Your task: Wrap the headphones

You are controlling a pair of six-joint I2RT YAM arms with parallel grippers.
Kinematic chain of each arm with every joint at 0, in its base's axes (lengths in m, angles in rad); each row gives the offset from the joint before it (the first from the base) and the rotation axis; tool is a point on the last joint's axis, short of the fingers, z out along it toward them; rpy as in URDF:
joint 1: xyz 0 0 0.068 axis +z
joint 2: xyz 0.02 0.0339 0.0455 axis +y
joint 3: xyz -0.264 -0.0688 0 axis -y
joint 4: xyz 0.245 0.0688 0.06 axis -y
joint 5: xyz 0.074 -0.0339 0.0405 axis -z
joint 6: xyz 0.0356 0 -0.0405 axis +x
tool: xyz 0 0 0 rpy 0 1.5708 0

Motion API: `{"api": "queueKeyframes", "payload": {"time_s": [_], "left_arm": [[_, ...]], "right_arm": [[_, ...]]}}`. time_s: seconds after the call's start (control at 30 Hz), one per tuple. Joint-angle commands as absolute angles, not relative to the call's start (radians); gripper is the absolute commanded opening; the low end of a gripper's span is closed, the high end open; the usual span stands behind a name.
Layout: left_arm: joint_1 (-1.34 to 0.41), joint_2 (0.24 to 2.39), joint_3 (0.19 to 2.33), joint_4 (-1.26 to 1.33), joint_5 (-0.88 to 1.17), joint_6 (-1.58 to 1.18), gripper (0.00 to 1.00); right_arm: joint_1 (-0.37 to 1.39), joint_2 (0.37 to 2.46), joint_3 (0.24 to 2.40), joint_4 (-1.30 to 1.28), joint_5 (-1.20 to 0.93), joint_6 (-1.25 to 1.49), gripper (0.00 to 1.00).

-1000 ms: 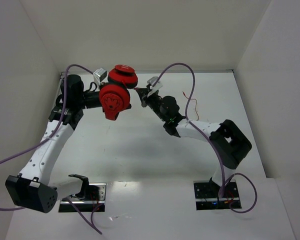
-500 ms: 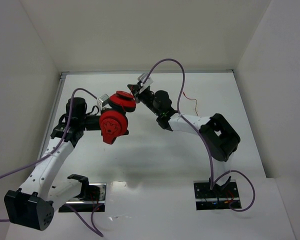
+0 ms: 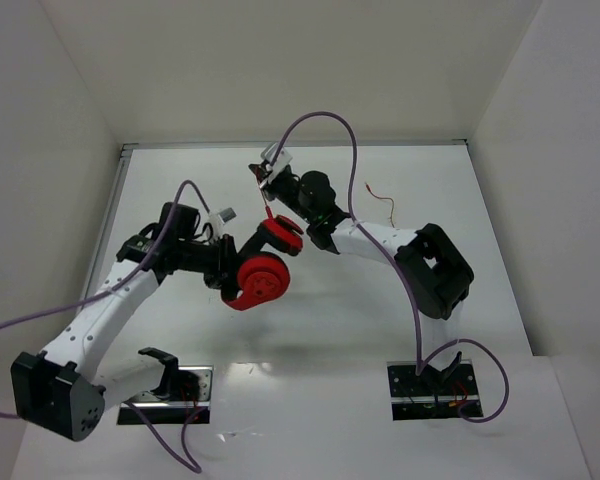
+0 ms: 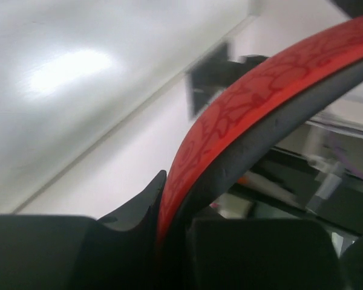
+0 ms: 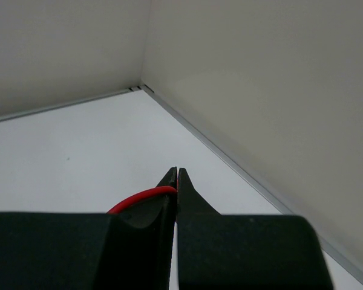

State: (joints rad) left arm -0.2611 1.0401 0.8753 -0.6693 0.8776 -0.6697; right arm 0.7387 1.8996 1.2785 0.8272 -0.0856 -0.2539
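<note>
The left gripper (image 4: pixel 175 217) stays clenched on the band of the headphones (image 3: pixel 260 282), red shell and grey padding pinched between its fingers. Compared with a second ago, this arm has drawn back from the far wall toward the middle of the desk (image 3: pixel 330 330) and dropped lower. The cups, which then sat high near the back edge, now hang in the air over the desk's centre-left, one facing the overhead camera and one tipped behind it.

Behind them, the right gripper (image 5: pixel 176 181) is shut tight on the thin red cord (image 5: pixel 142 196), which curls out of the closed tips. It has swung left and toward the back wall, so it now sits behind the cups instead of beside them. A short length of cord runs between the two.

Moving the two apart likely takes up slack, giving a line that can be wound round the band. No finished turn is visible yet.
</note>
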Motion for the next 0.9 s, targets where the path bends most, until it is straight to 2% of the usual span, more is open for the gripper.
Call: {"api": "queueKeyframes", "payload": {"time_s": [0.0, 0.17, 0.23, 0.3, 0.5, 0.7, 0.87], "left_arm": [[-0.359, 1.113, 1.047, -0.866, 0.592, -0.414, 0.00], [-0.445, 1.216, 1.193, -0.960, 0.335, -0.289, 0.00], [-0.472, 1.262, 1.233, -1.006, 0.169, -0.267, 0.00], [-0.482, 1.311, 1.255, -1.038, -0.008, -0.267, 0.00], [-0.491, 1.416, 1.330, -1.111, -0.341, -0.302, 0.00], [-0.491, 1.534, 1.371, -1.137, -0.555, -0.379, 0.00], [-0.491, 1.566, 1.315, -1.068, -0.682, -0.420, 0.00]], "right_arm": [[0.724, 1.917, 1.327, 0.810, -0.080, -0.331, 0.02], [0.724, 1.888, 1.318, 0.770, -0.069, -0.408, 0.02], [0.724, 1.876, 1.309, 0.746, -0.060, -0.436, 0.02], [0.724, 1.861, 1.308, 0.727, -0.037, -0.469, 0.02], [0.715, 1.784, 1.262, 0.666, 0.046, -0.509, 0.01], [0.715, 1.730, 1.258, 0.614, 0.164, -0.531, 0.01], [0.715, 1.678, 1.319, 0.493, 0.134, -0.433, 0.01]]}}
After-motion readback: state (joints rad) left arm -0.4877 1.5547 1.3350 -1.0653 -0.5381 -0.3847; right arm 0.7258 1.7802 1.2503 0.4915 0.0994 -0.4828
